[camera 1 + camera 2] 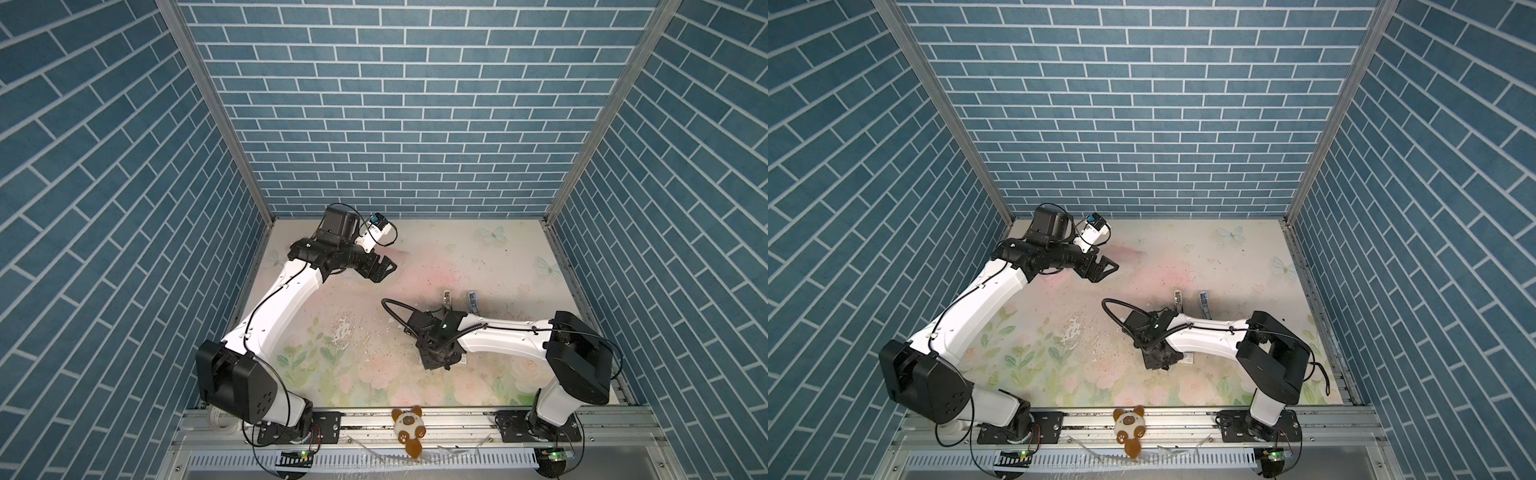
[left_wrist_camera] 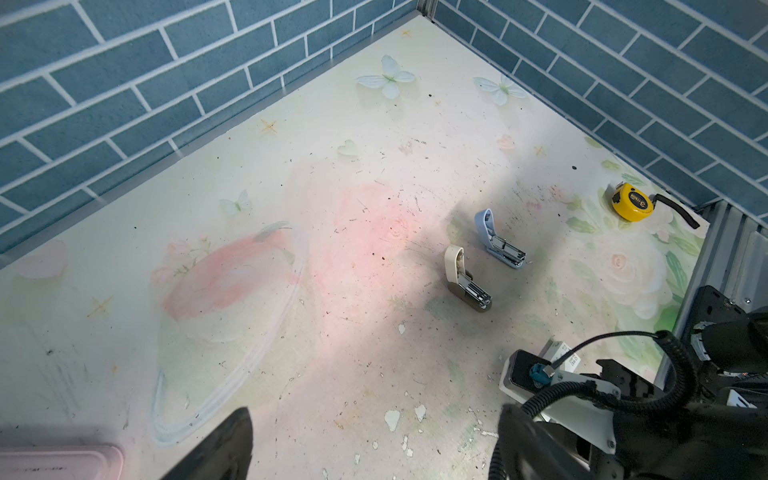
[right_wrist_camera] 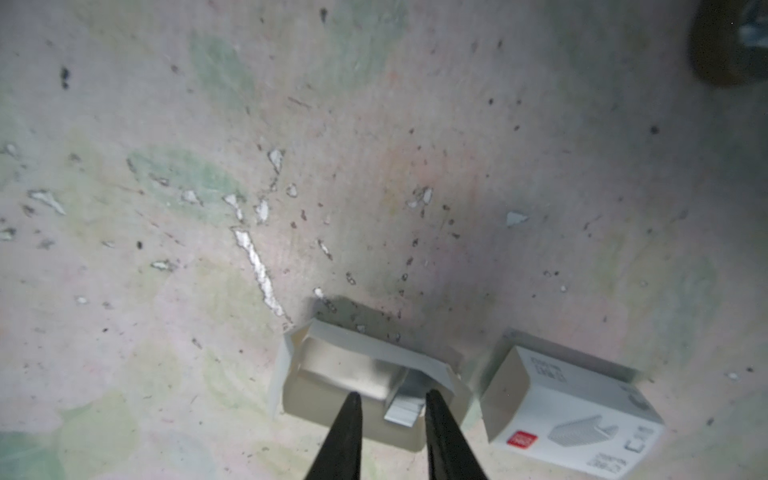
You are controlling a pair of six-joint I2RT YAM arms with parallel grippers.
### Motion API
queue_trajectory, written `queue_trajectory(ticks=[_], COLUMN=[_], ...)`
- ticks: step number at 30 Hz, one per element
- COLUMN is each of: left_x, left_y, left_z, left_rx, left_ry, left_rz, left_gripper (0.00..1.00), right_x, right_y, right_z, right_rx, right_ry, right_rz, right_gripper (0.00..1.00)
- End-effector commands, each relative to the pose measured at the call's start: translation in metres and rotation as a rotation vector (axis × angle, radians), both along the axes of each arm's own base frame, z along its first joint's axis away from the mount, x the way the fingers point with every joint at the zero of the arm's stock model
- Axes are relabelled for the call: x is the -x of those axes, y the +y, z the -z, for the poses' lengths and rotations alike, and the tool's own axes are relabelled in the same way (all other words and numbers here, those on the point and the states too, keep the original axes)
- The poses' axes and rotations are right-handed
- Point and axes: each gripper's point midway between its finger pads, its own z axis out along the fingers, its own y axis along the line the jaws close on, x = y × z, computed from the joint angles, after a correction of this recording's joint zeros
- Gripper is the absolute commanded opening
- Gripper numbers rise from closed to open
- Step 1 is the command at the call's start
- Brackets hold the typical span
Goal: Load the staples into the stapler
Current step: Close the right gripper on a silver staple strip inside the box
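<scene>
In the right wrist view a small white card tray (image 3: 365, 341) lies on the table and holds a grey block of staples (image 3: 345, 372). One short strip (image 3: 401, 411) sticks out of the tray toward me. My right gripper (image 3: 392, 395) hangs just over the tray, its jaws a narrow gap apart and open; the strip lies between them and is not pinched. The white sleeve (image 3: 573, 419) with a red mark lies beside the tray. A cream stapler (image 2: 461, 278) and a blue stapler (image 2: 498, 241) stand flipped open further back. My left gripper (image 1: 384, 270) is open, empty and far off.
A yellow tape measure (image 2: 631, 201) lies near the right wall. A pink box (image 2: 58, 461) sits under my left arm. A plush toy (image 1: 409, 428) rests on the front rail. Blue brick walls close in the back and both sides.
</scene>
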Motion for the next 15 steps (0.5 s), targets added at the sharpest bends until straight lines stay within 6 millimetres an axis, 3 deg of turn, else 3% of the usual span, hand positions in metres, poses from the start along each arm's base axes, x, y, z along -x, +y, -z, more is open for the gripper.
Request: queue_trajectory(ticks=[1,15], left_x=[0.0039,0.0048], left_y=[0.0009,0.0009], left_z=[-0.0022,-0.0009], left_rx=[0.016,0.017], left_ry=[-0.001,0.001], left_rz=[0.003,0.004], left_gripper=[0.94,0.93], right_x=[-0.0008,-0.002], right_y=[-0.0035,-0.0082], right_z=[-0.001,0.0031], right_rx=[0.047,0.091], right_ry=[-0.011,-0.011], right_rz=[-0.002,0.009], right_gripper=[0.29,0.31])
